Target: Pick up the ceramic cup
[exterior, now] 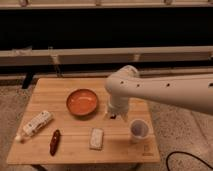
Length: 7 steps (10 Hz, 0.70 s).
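Note:
The ceramic cup [139, 128] is small, white and round with a pale lavender inside. It stands upright near the right front of the wooden table [70, 150]. My white arm [155, 90] reaches in from the right. My gripper [113, 114] hangs down over the table between the orange bowl [82, 102] and the cup. It is just left of the cup and a little farther back, not touching it.
A white bottle [34, 124] lies at the table's left front. A dark brown oblong item [54, 142] and a pale rectangular packet [96, 138] lie near the front edge. A low bench or rail [60, 54] runs behind the table.

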### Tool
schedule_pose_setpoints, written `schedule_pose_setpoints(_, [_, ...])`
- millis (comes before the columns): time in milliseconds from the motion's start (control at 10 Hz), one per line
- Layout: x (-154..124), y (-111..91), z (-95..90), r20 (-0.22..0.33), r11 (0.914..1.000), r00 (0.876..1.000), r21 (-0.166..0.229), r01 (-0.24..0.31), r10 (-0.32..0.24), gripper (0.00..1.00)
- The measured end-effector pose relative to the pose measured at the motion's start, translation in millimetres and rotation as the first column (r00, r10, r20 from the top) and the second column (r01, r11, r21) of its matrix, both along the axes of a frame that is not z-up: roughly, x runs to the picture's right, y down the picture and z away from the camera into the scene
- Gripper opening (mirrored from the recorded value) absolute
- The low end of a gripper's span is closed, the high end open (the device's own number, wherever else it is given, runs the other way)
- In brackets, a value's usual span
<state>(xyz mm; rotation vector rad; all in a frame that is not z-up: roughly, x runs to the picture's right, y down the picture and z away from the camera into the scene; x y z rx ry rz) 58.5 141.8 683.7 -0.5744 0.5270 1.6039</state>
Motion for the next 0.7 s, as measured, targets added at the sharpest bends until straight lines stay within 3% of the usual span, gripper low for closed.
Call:
schedule_pose_setpoints(300, [18, 8, -3.6, -0.010, 0.9996, 1.000, -0.004, -0.027, 0.027, 0.65])
schedule_pose_setpoints(700, [41, 25, 6.6, -0.044, 0.9968, 0.996, -0.030, -0.074, 0.073, 0.65])
